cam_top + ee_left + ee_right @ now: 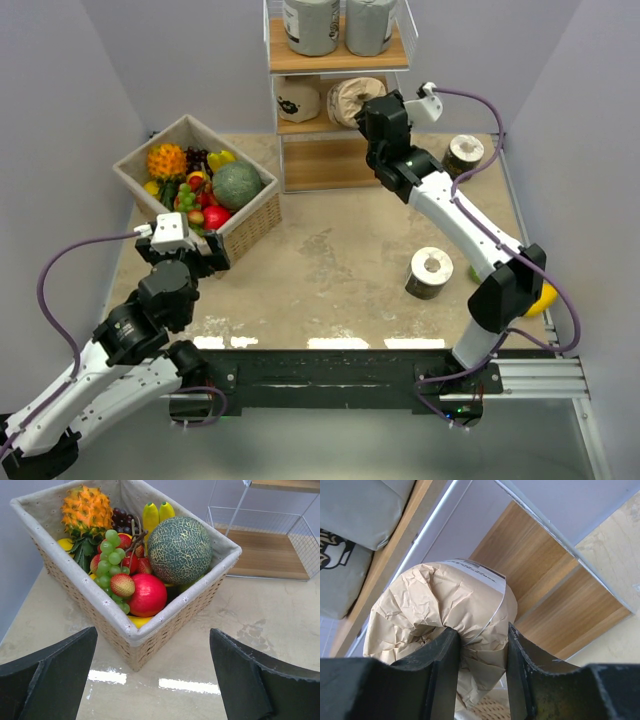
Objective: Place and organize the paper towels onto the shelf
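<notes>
The shelf (335, 60) stands at the back centre. Two grey rolls (310, 25) stand on its top board. A tan roll with black print (298, 100) sits left on the middle board. My right gripper (385, 120) is shut on the crumpled end of the second tan roll (352, 100) at the right of the middle tier; the right wrist view shows its fingers (440, 665) pinching that roll (435, 605). Two dark-wrapped rolls stand on the table, one by the shelf (463, 155), one nearer (430, 272). My left gripper (190, 245) is open and empty.
A wicker fruit basket (250, 220) stands at the left, right in front of my left gripper (152, 680). A yellow mango (543, 298) lies behind my right arm's elbow. The shelf's bottom board (270, 555) carries nothing. Walls close in on both sides.
</notes>
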Tool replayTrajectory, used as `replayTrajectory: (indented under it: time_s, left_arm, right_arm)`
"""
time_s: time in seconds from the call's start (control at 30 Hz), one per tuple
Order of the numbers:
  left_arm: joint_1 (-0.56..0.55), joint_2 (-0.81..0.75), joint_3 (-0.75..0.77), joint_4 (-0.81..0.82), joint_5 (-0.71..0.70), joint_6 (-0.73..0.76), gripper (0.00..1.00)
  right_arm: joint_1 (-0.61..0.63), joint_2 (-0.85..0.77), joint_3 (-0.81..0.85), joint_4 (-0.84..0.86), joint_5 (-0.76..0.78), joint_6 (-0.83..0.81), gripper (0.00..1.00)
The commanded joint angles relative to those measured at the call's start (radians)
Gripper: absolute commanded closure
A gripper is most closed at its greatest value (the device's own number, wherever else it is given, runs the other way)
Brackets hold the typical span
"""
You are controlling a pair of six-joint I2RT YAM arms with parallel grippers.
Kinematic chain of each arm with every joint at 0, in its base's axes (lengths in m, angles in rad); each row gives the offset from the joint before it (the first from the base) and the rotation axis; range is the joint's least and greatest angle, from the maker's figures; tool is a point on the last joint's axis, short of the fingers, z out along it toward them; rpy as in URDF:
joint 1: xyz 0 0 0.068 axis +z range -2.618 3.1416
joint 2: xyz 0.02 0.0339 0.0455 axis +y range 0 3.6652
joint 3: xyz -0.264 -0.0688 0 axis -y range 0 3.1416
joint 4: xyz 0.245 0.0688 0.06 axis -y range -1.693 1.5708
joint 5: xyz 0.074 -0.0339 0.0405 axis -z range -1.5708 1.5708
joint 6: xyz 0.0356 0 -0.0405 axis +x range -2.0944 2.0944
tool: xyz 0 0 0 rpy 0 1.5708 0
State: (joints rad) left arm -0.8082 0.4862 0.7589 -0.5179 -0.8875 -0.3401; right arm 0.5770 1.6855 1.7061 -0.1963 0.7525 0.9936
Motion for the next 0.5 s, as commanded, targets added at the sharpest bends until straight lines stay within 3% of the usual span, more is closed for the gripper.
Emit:
replayTrajectory:
  time_s: [0.0,0.13,0.47]
  left_arm:
    - [0.0,-0.012,0.016,0.021,-0.028,-0.022,0.0]
    - [0.001,-0.012,0.016,0.021,-0.031,-0.023,0.0]
    - [0.001,-0.011,0.016,0.022,-0.036,-0.022,0.0]
  right_arm:
    - [-0.006,0.028,0.116,0.009,0.082,0.054,0.62]
    - [-0.009,0.036,0.118,0.041,0.099,0.054,0.62]
    - [-0.019,0.101,0.213,-0.069,0.146,0.091,0.57]
